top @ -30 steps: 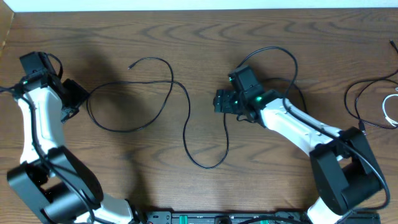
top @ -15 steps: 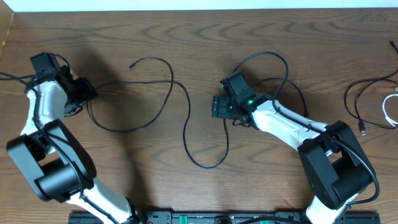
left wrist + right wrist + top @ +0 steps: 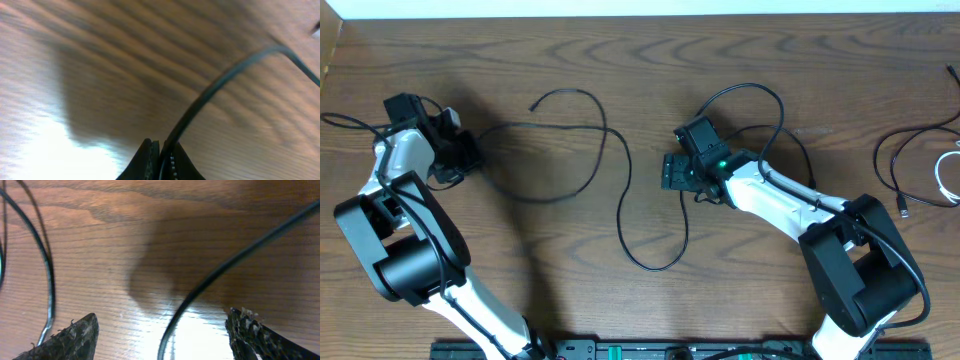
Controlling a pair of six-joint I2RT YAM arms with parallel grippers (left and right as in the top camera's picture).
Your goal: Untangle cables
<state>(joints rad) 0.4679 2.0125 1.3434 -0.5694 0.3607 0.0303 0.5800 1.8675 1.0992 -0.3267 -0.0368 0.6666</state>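
A long black cable (image 3: 620,215) snakes across the middle of the table, its plug end (image 3: 532,104) lying free at the upper left. My left gripper (image 3: 466,160) is shut on the left end of its loop. In the left wrist view the cable (image 3: 225,75) rises out from between the closed jaws of that gripper (image 3: 164,152). My right gripper (image 3: 668,170) stands open low over the table. The same cable (image 3: 200,285) passes between its spread fingertips (image 3: 75,335) without touching them. Another strand (image 3: 47,265) runs along the left of the right wrist view.
At the right edge lie another black cable (image 3: 892,160) and a white one (image 3: 945,178). A thicker black cord (image 3: 760,100) arcs over the right arm. The table's far edge (image 3: 640,14) runs along the top.
My left gripper has shut on the black cable and shifted slightly right. The cable's left loop has been drawn flatter and its plug end moved a little. The right gripper has stayed open.
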